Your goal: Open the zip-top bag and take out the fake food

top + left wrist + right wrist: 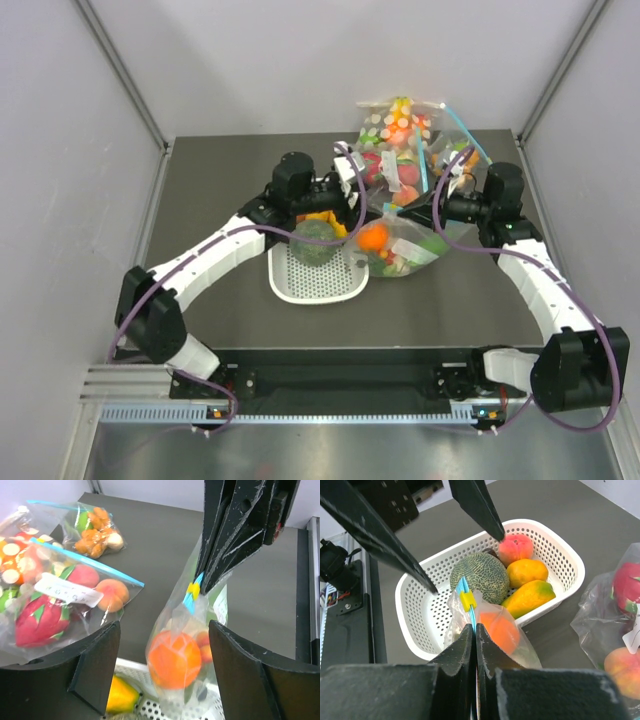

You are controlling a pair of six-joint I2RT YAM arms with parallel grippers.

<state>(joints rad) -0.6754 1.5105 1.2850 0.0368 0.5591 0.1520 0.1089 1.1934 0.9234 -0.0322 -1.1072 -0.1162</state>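
The zip-top bag (187, 645) hangs over the edge of the white basket, held up by its light-blue zip strip with a yellow slider (467, 601). My right gripper (474, 628) is shut on that strip, just behind the slider; it shows in the top view (412, 207). A round orange fruit (175, 660) fills the bag's lower part, with smaller pieces blurred behind it. My left gripper (165, 672) is open, its fingers up near the bag's zip strip, not touching it. In the top view (338, 205) it sits just left of the bag (395, 245).
The white perforated basket (417, 612) holds a grey-green melon (480, 575), a peach, and yellow-orange fruit. A clear bag with a pink dragon fruit (42, 617) and a smaller bag of orange pieces (95, 530) lie at the back. Walls enclose the table.
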